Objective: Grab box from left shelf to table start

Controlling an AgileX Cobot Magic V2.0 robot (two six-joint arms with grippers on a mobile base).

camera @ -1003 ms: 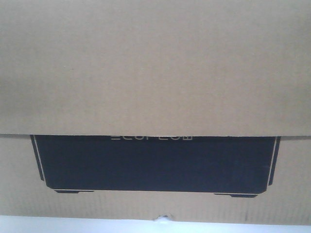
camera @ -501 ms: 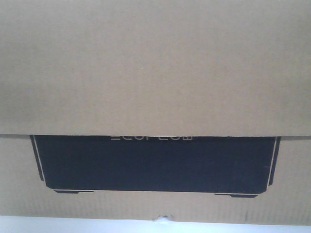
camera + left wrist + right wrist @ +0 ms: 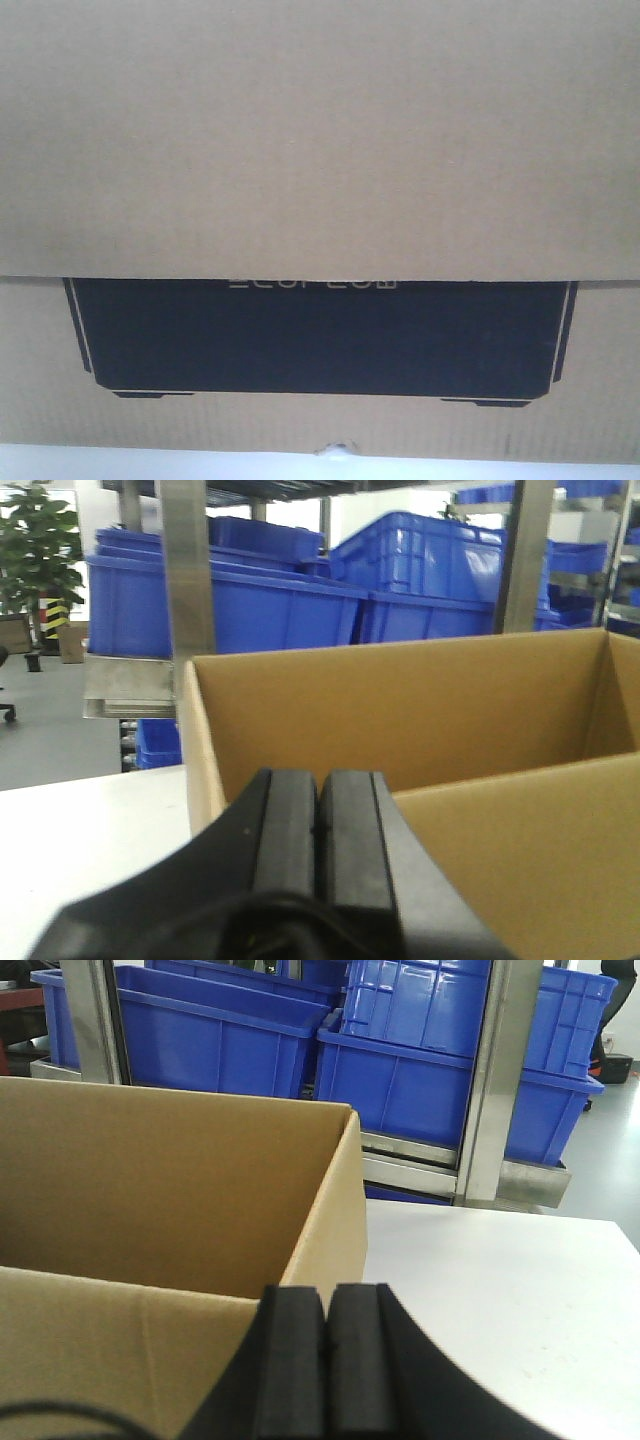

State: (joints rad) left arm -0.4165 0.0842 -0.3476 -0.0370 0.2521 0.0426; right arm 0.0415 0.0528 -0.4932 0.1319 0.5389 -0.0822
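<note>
No visible change to box (image 3: 320,140)

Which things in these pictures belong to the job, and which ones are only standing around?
Part of the job:
- cardboard box, open on top
- white table under it
- shelf rack behind
- left gripper and right gripper, both shut beside the box

Only standing around:
- blue plastic bins on the rack
- potted plant far back

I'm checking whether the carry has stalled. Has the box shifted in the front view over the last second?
No. The box has not moved: its black panel sits equally far above the white strip at the bottom edge.
</note>
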